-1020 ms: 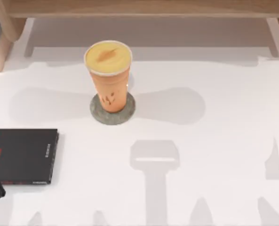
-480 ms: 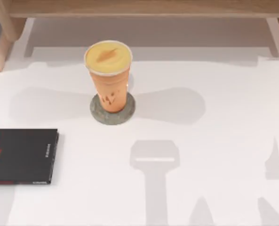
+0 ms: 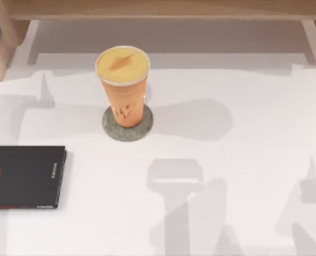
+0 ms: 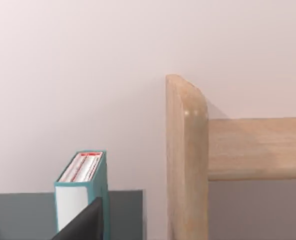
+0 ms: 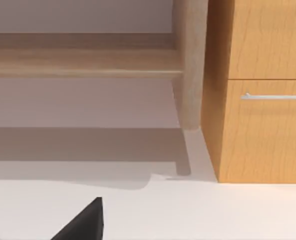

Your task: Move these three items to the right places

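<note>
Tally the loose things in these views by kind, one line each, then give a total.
Books: 2, the flat black book with red marks on the table's left, and the thick light-blue book standing upright in the left wrist view.
Cups: 1, the tall orange drink cup.
Coasters: 1, the round grey stone-like coaster under the cup.
Total: 4.
</note>
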### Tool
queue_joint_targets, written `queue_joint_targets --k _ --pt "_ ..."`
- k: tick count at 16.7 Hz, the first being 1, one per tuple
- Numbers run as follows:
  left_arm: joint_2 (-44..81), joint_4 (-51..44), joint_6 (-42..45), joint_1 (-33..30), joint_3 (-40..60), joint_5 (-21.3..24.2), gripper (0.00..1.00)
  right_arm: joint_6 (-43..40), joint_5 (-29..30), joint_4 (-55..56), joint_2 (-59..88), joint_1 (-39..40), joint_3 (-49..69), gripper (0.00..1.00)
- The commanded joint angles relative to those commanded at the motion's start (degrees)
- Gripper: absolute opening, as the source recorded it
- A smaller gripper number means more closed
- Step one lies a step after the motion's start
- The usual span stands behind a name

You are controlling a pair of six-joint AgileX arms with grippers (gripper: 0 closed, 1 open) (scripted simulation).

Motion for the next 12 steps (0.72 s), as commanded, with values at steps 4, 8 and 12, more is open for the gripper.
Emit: queue_joint_targets --k 4,8,12 --pt "27.2 9.9 0.3 3.4 12.6 3.1 1.00 0.0 0.0 0.0 0.0 0.0 0.0 1.00" --pt "47.3 16.7 0.5 5.6 22.3 5.3 1.00 0.0 0.0 0.0 0.0 0.0 0.0 1.00" --pt "57.9 19.2 0.5 6.5 26.8 6.4 1.00 0.0 0.0 0.0 0.0 0.0 0.0 1.00"
